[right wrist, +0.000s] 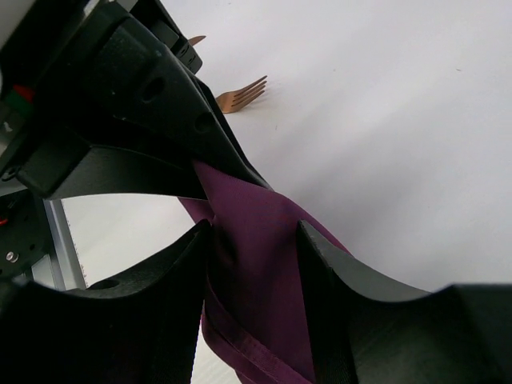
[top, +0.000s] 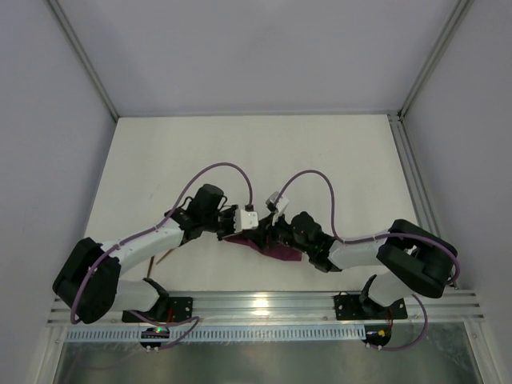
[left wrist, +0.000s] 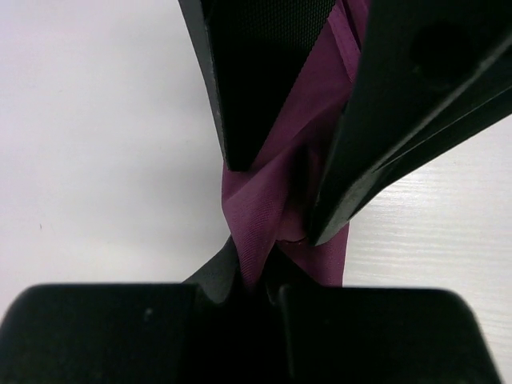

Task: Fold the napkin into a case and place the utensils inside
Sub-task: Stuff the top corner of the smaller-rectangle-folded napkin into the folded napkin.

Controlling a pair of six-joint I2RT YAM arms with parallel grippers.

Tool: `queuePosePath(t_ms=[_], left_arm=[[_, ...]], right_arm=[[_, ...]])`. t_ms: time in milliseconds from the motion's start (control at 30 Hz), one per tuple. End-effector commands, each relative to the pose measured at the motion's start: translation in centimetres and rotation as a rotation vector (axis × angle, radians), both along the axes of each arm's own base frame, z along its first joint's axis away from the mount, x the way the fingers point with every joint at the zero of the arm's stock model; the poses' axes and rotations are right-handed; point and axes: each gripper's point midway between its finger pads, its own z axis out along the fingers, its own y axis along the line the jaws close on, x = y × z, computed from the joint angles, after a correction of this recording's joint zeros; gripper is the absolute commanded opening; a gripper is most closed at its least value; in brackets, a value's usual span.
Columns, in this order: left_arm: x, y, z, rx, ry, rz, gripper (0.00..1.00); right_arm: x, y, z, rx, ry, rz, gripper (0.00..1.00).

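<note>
The plum-purple napkin (top: 276, 250) is bunched between the two arms near the table's front. It is lifted into a twisted band (left wrist: 256, 216). My left gripper (left wrist: 258, 272) is shut on a fold of it, seen from above at the left gripper (top: 246, 226). My right gripper (right wrist: 252, 232) stands open, its fingers (right wrist: 320, 256) straddling the napkin (right wrist: 256, 272) just below the left gripper's pinch. A copper fork (right wrist: 240, 96) lies on the table beyond the left gripper, with another copper utensil tip (right wrist: 196, 39) behind it. No folded case shows.
The white table (top: 320, 160) stretches behind the arms to grey walls. A metal rail (top: 264, 304) runs along the near edge by the arm bases. A thin copper piece (top: 164, 258) pokes out under the left arm.
</note>
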Motion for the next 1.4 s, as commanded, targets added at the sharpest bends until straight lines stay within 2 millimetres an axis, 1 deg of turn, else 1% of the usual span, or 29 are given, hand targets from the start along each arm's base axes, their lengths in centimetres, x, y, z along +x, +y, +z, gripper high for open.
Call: queuePosePath(t_ms=[0,133,167,233,267,333,367,400,500,533,567,600,633,667,733,767,800,867,933,967,1000,1067,1100,1133,1200,1233,1300,1333,1367], left_arm=[[0.2,-1.6,2.2,-0.086,-0.022,-0.036,0.0],[0.1,-1.7,2.4,-0.092,-0.015,-0.036,0.0],[0.3,-1.8,2.6,-0.095,-0.014,-0.027,0.0],[0.8,-1.8,2.5,-0.084,-0.014,-0.003,0.0],[1.1,-1.9,2.7,-0.09,-0.012,0.008,0.0],[1.6,-1.9,2.4,-0.082,-0.009,0.027,0.0],[1.6,-2.0,2.4,-0.084,-0.004,0.032,0.0],[1.6,-2.0,2.1,-0.081,0.005,0.031,0.0],[1.5,-2.1,1.8,-0.076,0.016,0.03,0.0],[1.7,-2.0,1.6,-0.067,0.024,0.04,0.0],[1.8,-2.0,1.5,-0.061,0.026,0.046,0.0],[1.9,-2.0,1.4,-0.056,0.033,0.058,0.0],[1.9,-1.7,0.7,-0.03,0.061,0.071,0.03],[2.1,-1.8,1.1,-0.029,0.064,0.073,0.06],[2.0,-1.6,1.1,-0.04,0.107,0.069,0.23],[1.7,-1.4,1.2,-0.037,0.135,0.062,0.37],[2.0,-0.7,1.3,-0.037,0.149,0.072,0.43],[1.5,0.0,2.0,-0.051,0.174,0.061,0.52],[2.0,1.4,2.7,-0.069,0.182,0.081,0.55],[1.4,1.9,3.5,-0.089,0.2,0.075,0.57],[1.9,3.1,3.9,-0.098,0.206,0.106,0.58],[2.5,4.2,5.0,-0.111,0.205,0.148,0.59],[2.4,4.8,5.4,-0.107,0.221,0.178,0.58],[3.4,5.6,6.2,-0.116,0.217,0.228,0.57],[3.6,6.3,6.5,-0.121,0.284,0.308,0.53],[4.3,6.9,7.1,-0.128,0.285,0.344,0.51],[5.0,7.9,7.1,-0.122,0.319,0.441,0.49],[5.4,8.0,7.1,-0.125,0.333,0.468,0.49],[5.3,8.0,7.0,-0.125,0.358,0.483,0.49]], right_arm=[[1.3,0.3,3.1,0.085,-0.047,-0.058,0.51],[1.4,0.5,2.9,0.077,-0.042,-0.065,0.49],[1.4,0.3,2.1,0.046,-0.026,-0.07,0.48],[1.7,0.3,1.5,0.004,-0.037,-0.091,0.47],[1.4,0.4,0.9,-0.023,-0.031,-0.085,0.46],[1.4,0.5,0.6,-0.043,-0.031,-0.095,0.41],[1.3,0.5,0.2,-0.059,-0.023,-0.096,0.36],[1.4,0.6,0.2,-0.06,-0.022,-0.101,0.26],[1.5,0.9,0.0,-0.072,-0.015,-0.102,0.12],[1.7,0.9,-0.3,-0.084,-0.01,-0.111,0.04],[1.8,0.6,-1.0,-0.115,0.004,-0.122,0.03],[2.1,0.8,-0.9,-0.125,0.003,-0.138,0.03],[2.6,0.4,-1.3,-0.153,0.002,-0.183,0.03],[2.6,0.1,-2.5,-0.201,0.017,-0.192,0.03],[2.9,0.5,-2.7,-0.222,0.008,-0.214,0.03],[3.0,0.4,-3.6,-0.253,0.017,-0.223,0.03],[3.3,0.6,-3.6,-0.257,0.012,-0.233,0.03],[3.5,0.6,-4.0,-0.267,0.01,-0.247,0.03],[3.8,0.9,-3.8,-0.277,0.0,-0.248,0.03],[3.9,0.8,-3.9,-0.288,-0.005,-0.255,0.03],[4.1,1.1,-3.7,-0.295,-0.021,-0.254,0.03],[4.2,1.5,-3.7,-0.313,-0.036,-0.251,0.03],[4.1,1.6,-4.1,-0.331,-0.038,-0.249,0.03],[4.1,1.6,-4.4,-0.359,-0.05,-0.244,0.03],[4.0,2.1,-4.6,-0.385,-0.07,-0.241,0.03],[4.0,2.0,-5.3,-0.413,-0.073,-0.236,0.03],[4.2,2.4,-5.2,-0.432,-0.087,-0.242,0.03],[4.2,2.2,-5.9,-0.467,-0.087,-0.243,0.03],[4.4,2.5,-5.6,-0.481,-0.104,-0.243,0.03]])
